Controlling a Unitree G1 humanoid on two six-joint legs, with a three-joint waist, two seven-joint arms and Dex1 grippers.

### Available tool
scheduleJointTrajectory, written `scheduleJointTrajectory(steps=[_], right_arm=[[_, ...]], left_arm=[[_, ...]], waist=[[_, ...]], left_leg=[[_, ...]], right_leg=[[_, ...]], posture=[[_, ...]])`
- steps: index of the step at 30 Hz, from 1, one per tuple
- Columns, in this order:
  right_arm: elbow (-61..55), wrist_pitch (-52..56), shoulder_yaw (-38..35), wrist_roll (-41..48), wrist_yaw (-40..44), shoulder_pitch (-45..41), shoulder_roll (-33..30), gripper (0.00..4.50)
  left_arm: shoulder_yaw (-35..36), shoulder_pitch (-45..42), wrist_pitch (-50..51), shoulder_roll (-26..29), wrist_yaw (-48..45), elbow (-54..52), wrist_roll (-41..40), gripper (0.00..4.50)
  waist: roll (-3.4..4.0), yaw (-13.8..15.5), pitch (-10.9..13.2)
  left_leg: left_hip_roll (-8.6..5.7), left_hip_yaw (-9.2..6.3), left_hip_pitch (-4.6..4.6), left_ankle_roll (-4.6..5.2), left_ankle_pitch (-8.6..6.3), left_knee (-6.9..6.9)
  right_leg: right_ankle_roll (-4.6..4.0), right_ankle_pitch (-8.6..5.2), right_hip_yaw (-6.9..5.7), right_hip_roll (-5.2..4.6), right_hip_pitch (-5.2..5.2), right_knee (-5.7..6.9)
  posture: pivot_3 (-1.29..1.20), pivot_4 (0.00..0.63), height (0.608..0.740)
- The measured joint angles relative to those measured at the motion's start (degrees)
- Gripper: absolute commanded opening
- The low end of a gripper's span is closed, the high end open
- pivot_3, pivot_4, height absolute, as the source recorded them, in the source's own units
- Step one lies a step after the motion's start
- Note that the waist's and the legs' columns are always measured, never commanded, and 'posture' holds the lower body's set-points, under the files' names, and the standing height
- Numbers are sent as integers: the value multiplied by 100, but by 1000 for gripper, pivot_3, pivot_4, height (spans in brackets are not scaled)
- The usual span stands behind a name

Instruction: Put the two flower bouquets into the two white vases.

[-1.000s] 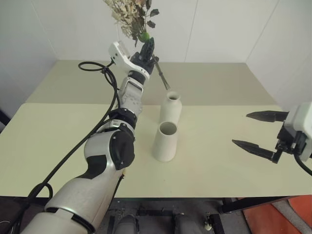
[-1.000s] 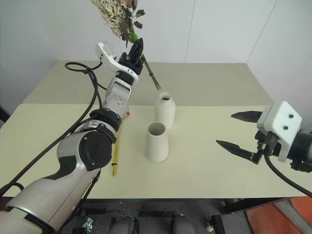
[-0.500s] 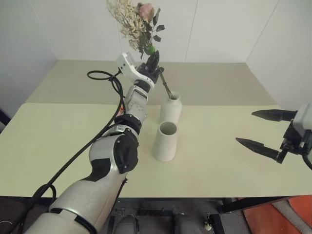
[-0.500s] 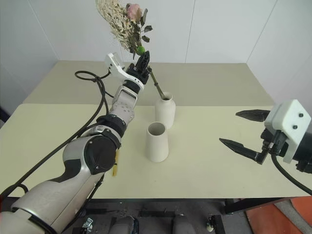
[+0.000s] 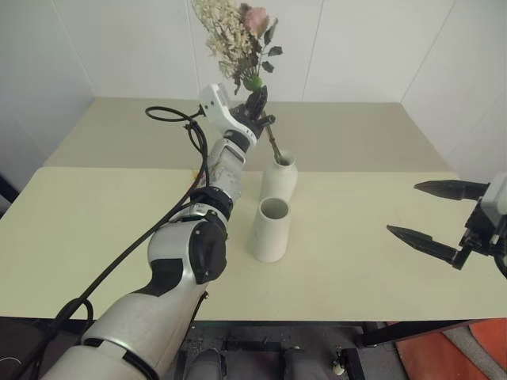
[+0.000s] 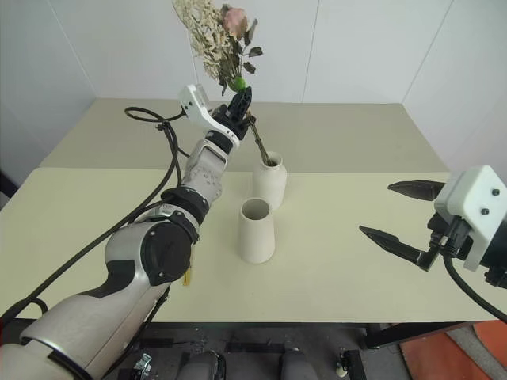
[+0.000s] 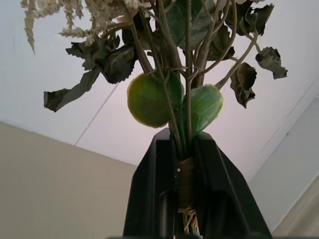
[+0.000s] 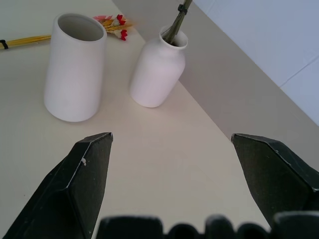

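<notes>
Left end effector [image 7: 185, 189] is clenched on the wrapped stems of the bushy bouquet [image 5: 238, 36], holding it above the bottle-shaped vase [image 5: 279, 176], with the stem ends already in the narrow neck. Right end effector [image 5: 436, 215] hangs released over the desk [image 5: 372, 269], well apart from both vases.

Handling, as a judgement: the dried bunch looks light but brittle, top-heavy with cream sprays, a pink rose and dark leaves, so the bound stem section is the sound place to hold. The matte ceramic vases look stiff, breakable and easy to tip by a sideways push.

Largest to smallest across views: head views show the whole arm and both vases, including the wide-mouthed vase [image 5: 268, 229]. Right wrist view adds the slim bouquet [image 8: 60, 34] lying on the desk behind the wide-mouthed vase. Left wrist view alone shows the twine binding and 2 round green leaves above the fingers [image 7: 154, 194].
</notes>
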Motion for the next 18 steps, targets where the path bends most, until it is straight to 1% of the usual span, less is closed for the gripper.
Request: scheduleJointTrajectory(steps=[5, 12, 18], right_arm=[[-90, 53, -69, 45, -78, 20, 49, 4500], [-238, 144, -217, 136, -172, 116, 49, 4500], [-252, 171, -250, 160, -215, 176, 49, 4500]], left_arm=[[-320, 8, -86, -98, 19, 57, 425, 139], [-536, 8, -238, -94, 94, 60, 731, 139], [-670, 34, -494, -123, -497, 59, 869, 139]], waist=[[0, 2, 0], [0, 1, 0], [0, 5, 0]], left_leg=[[-1, 0, -2, 0, 0, -1], [-1, 0, -1, 0, 0, 0], [-1, 0, -3, 0, 0, -1]], right_leg=[[0, 0, 0, 0, -1, -2], [1, 0, 1, 0, -1, 1], [1, 0, 1, 0, -2, -3]], posture=[[0, 150, 740], [0, 150, 740], [0, 150, 740]])
